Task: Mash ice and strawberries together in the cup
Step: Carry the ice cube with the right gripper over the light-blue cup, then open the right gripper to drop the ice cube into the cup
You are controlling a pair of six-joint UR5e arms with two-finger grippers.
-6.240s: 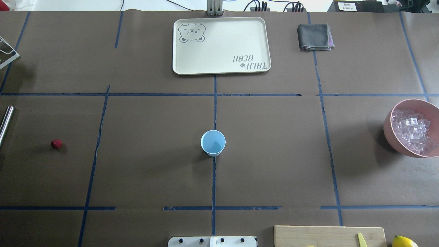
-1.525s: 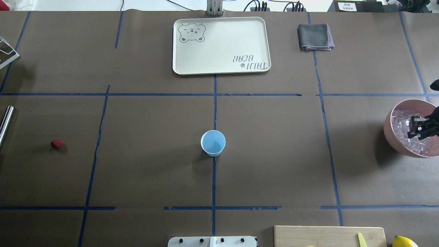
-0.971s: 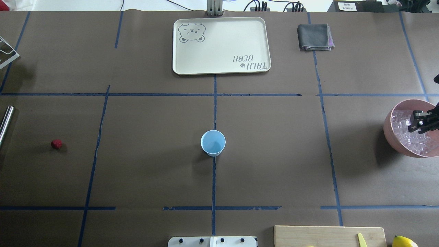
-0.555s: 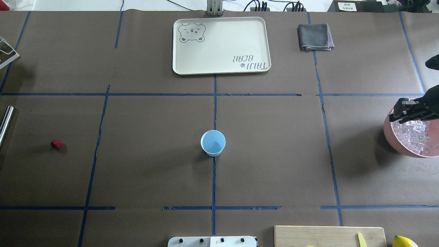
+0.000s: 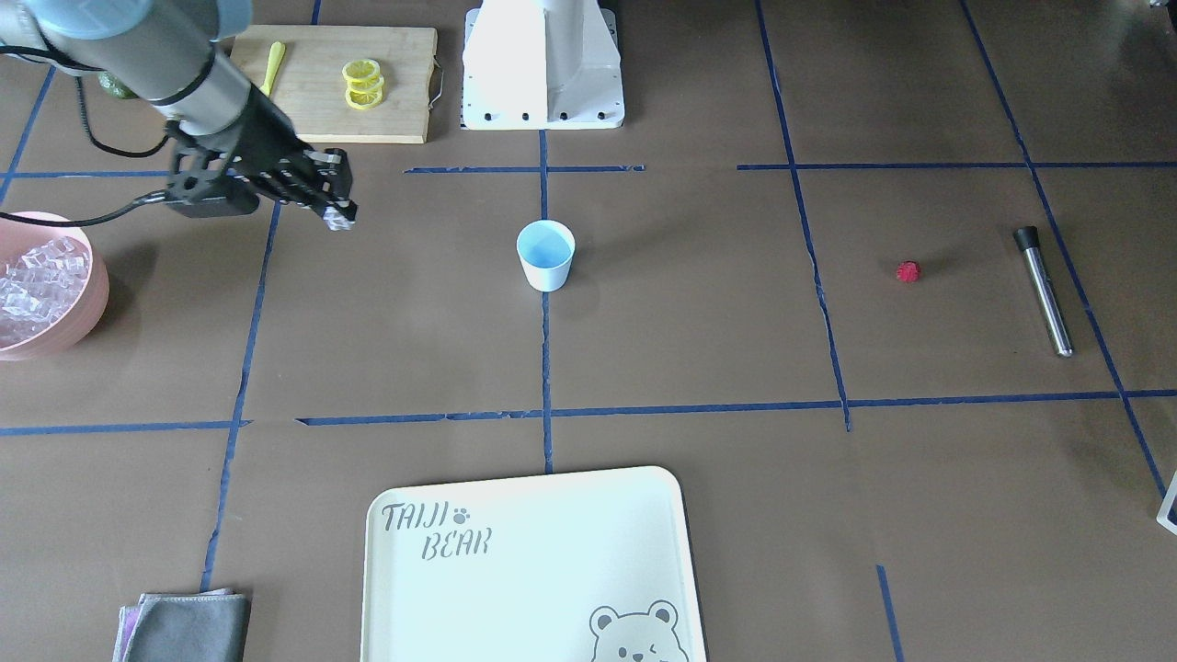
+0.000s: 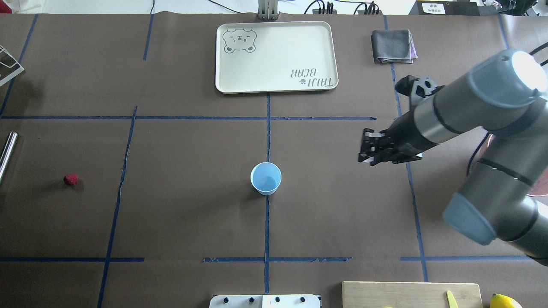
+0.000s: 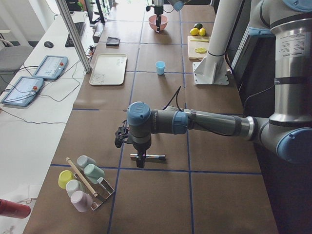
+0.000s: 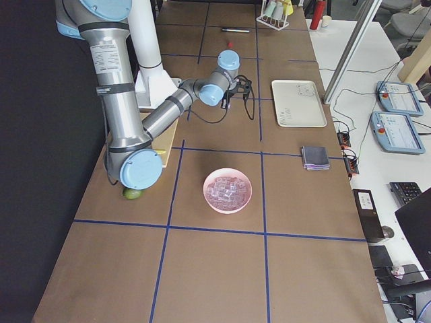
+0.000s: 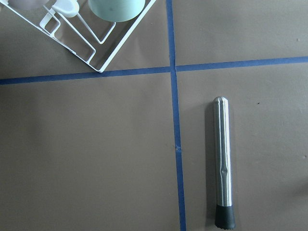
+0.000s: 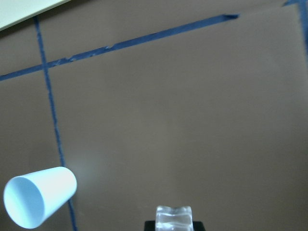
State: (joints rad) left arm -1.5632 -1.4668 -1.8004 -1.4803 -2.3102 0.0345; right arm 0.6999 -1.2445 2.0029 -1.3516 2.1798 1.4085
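Observation:
The pale-blue cup (image 6: 266, 178) stands upright and empty at the table's middle; it also shows in the front view (image 5: 546, 256) and the right wrist view (image 10: 38, 197). My right gripper (image 6: 366, 147) is shut on one clear ice cube (image 10: 174, 217), held above the table to the right of the cup. More ice (image 5: 32, 276) fills the pink bowl (image 5: 92, 317). The red strawberry (image 6: 70, 179) lies alone on the far left. My left gripper (image 7: 140, 161) hovers over a steel muddler (image 9: 223, 159); it is open.
A cream bear tray (image 6: 276, 55) and a folded grey cloth (image 6: 393, 45) lie at the far edge. A cutting board (image 5: 340, 83) with lemon slices and a whole lemon (image 6: 505, 301) sit near the base. A rack of cups (image 7: 85, 183) stands at the left end.
My right gripper has risen out of the pink bowl with an ice cube and swung left towards the cup. Cup and strawberry have not moved.

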